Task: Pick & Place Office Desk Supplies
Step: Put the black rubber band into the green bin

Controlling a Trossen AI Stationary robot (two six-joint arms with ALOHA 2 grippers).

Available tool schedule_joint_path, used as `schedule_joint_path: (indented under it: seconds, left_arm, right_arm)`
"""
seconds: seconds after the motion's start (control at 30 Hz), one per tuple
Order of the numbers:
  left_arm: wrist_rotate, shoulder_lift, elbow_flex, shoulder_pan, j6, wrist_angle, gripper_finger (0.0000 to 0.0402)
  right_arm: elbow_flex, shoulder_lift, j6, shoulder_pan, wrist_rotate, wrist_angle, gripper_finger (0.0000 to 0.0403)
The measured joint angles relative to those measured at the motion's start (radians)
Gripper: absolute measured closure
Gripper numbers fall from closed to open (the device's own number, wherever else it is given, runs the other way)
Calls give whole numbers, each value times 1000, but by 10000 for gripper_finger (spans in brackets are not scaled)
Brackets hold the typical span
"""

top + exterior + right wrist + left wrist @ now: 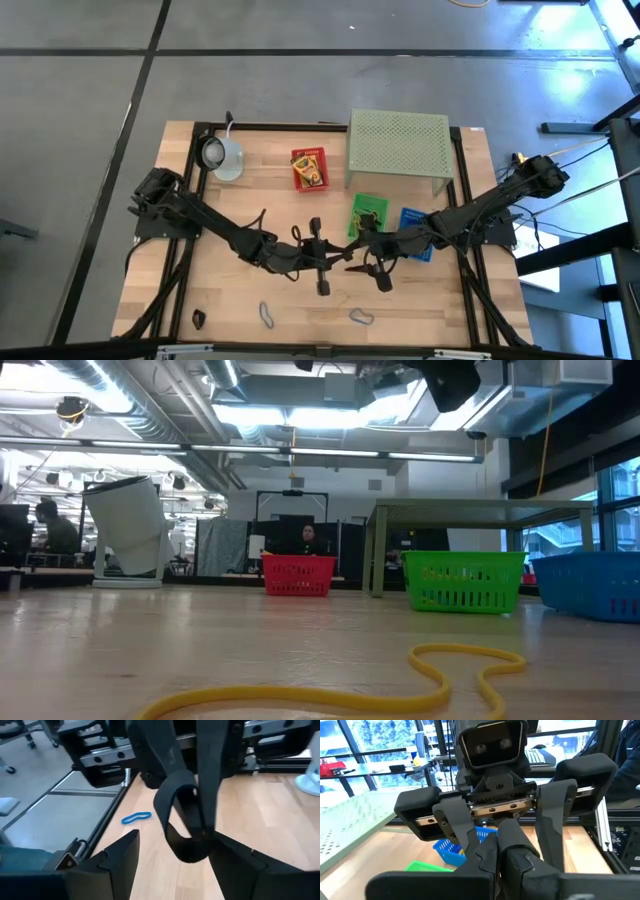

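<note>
My left gripper (338,262) hangs above the middle of the table, shut on a black loop (175,802). My right gripper (356,262) faces it head-on and is open. Its two fingers (455,827) stand on either side of the left fingertips and the loop without touching them. Loose on the wood near the front edge lie a black loop (200,318), a grey one (266,315) and a blue one (360,317). A yellow loop (450,670) lies flat close to the low camera. My left gripper pinches the black loop between its two shut fingertips at one spot on the band (202,832). The fingers come at it about level, from the table's left. The rest of the band curls out and down from the tips as an open loop, clear of the table.
At the back stand a red basket (308,168) holding a yellow printed box, a pale green perforated stand (398,140) and a pale mug (222,155). A green basket (368,213) and a blue basket (415,220) sit just behind my right gripper. Bare wood lies in front.
</note>
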Motion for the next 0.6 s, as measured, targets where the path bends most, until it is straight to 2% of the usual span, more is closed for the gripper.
schedule_joint_path:
  seconds: [0.6]
  left_arm:
    - [21,0,0,35,-43,1,398]
  right_arm:
    - [0,0,3,0,21,0,175]
